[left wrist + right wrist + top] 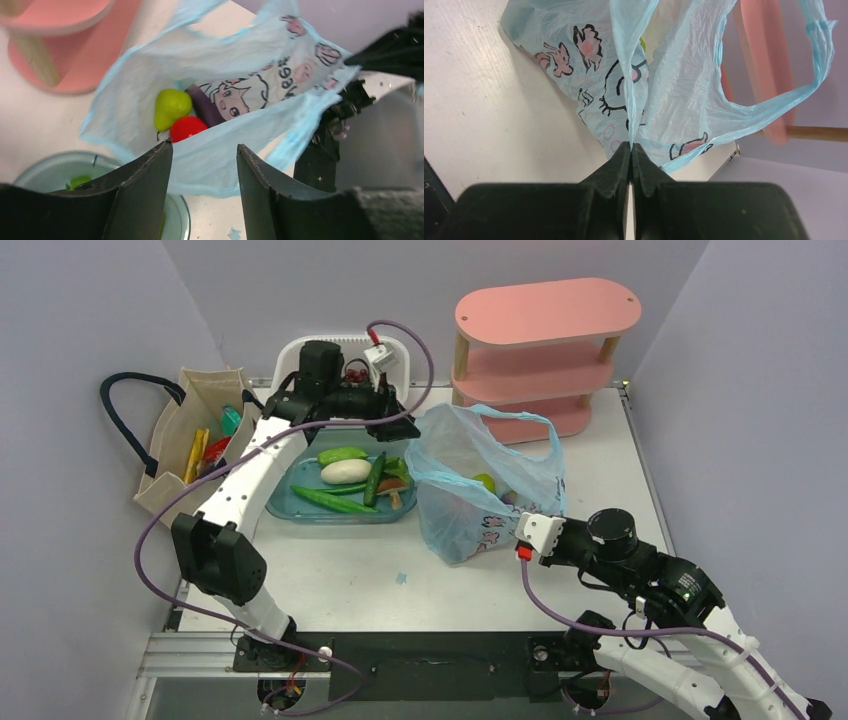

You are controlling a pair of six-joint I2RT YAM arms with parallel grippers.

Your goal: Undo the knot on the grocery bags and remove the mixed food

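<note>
The light blue plastic bag stands open at the table's middle; no knot shows and its handle loop hangs loose. Inside it lie a green pear, a red round fruit and a purple eggplant. My left gripper is open and empty, just above the bag's left rim beside the tub; it also shows in the top view. My right gripper is shut on the bag's near rim and holds it up; it also shows in the top view. The beige canvas tote with snack packets lies far left.
A clear teal tub with green vegetables and a white oval vegetable sits left of the bag under my left arm. A white slotted basket is behind it. A pink shelf stands at the back right.
</note>
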